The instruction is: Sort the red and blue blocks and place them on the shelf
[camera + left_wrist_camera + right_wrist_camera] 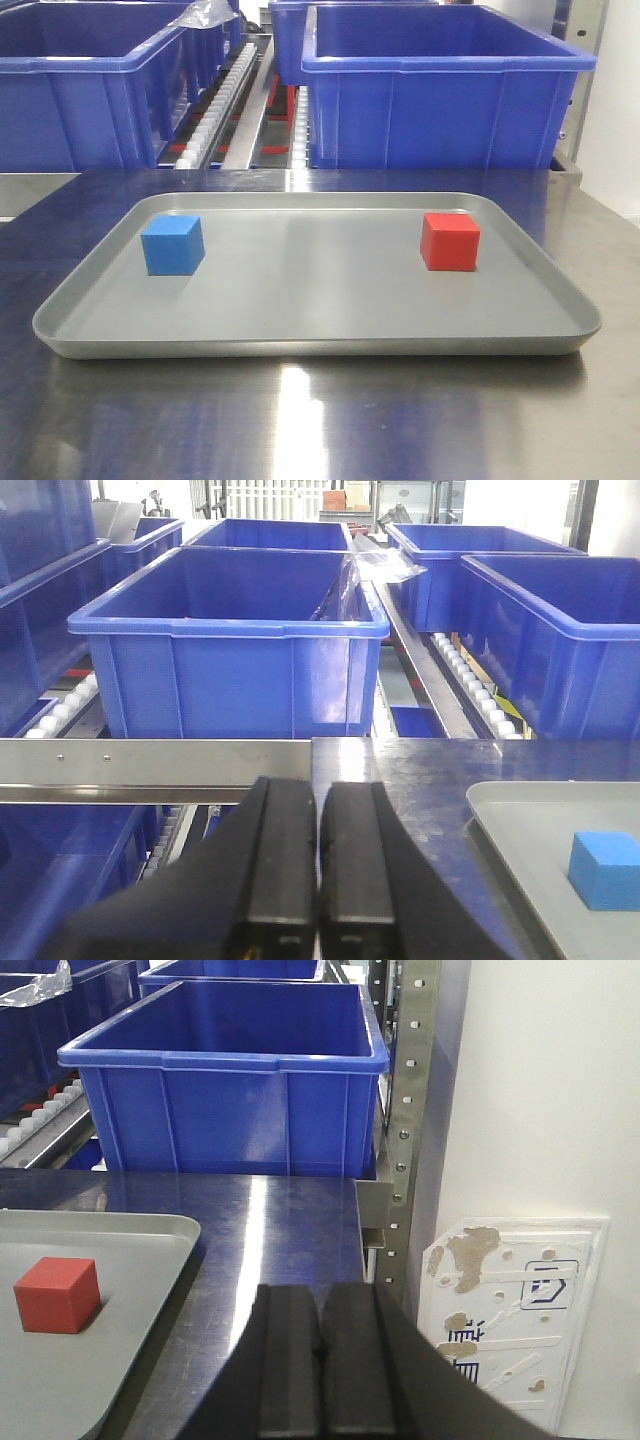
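Observation:
A blue block (pixel 173 245) rests on the left side of the shallow grey tray (pixel 310 335); a red block (pixel 449 241) rests on its right side. In the left wrist view the blue block (pixel 606 869) lies to the right of my left gripper (pixel 318 795), which is shut with nothing between its fingers. My right gripper (pixel 320 1300) is also shut and empty, and the red block (pixel 58 1294) lies to its left on the tray (pixel 130 1240). The shelf (pixel 150 763) with its steel front rail stands behind the table. Neither gripper shows in the front view.
Large blue tubs (pixel 440 90) sit in rows on the shelf's white roller tracks (pixel 225 100). The tray rests on a steel table (pixel 300 420). A perforated upright post (pixel 410 1110) and a white wall with a worn panel (pixel 510 1300) stand on the right.

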Robot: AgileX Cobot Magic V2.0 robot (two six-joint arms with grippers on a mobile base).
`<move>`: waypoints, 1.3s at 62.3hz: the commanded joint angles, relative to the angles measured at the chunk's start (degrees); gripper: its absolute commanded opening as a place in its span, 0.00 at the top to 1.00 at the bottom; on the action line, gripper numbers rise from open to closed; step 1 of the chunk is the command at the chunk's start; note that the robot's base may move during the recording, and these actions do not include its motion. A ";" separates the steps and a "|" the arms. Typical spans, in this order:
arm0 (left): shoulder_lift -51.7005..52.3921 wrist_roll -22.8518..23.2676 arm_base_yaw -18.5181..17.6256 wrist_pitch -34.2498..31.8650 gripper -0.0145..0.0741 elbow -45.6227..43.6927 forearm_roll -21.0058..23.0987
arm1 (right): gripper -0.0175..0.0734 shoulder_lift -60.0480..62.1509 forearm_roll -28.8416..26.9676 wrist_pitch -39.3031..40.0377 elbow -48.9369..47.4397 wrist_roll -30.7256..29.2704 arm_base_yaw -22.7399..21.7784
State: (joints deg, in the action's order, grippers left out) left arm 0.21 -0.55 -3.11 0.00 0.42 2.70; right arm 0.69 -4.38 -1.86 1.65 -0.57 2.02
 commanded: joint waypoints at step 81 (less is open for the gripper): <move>1.08 0.55 -0.50 -4.47 0.70 1.60 0.18 | 0.75 -38.23 0.77 -15.73 -31.74 -0.79 1.72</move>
State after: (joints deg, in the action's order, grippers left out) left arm 0.21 -0.55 -3.11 0.00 0.42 2.70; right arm -32.54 -5.33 -18.60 -24.88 -1.39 2.72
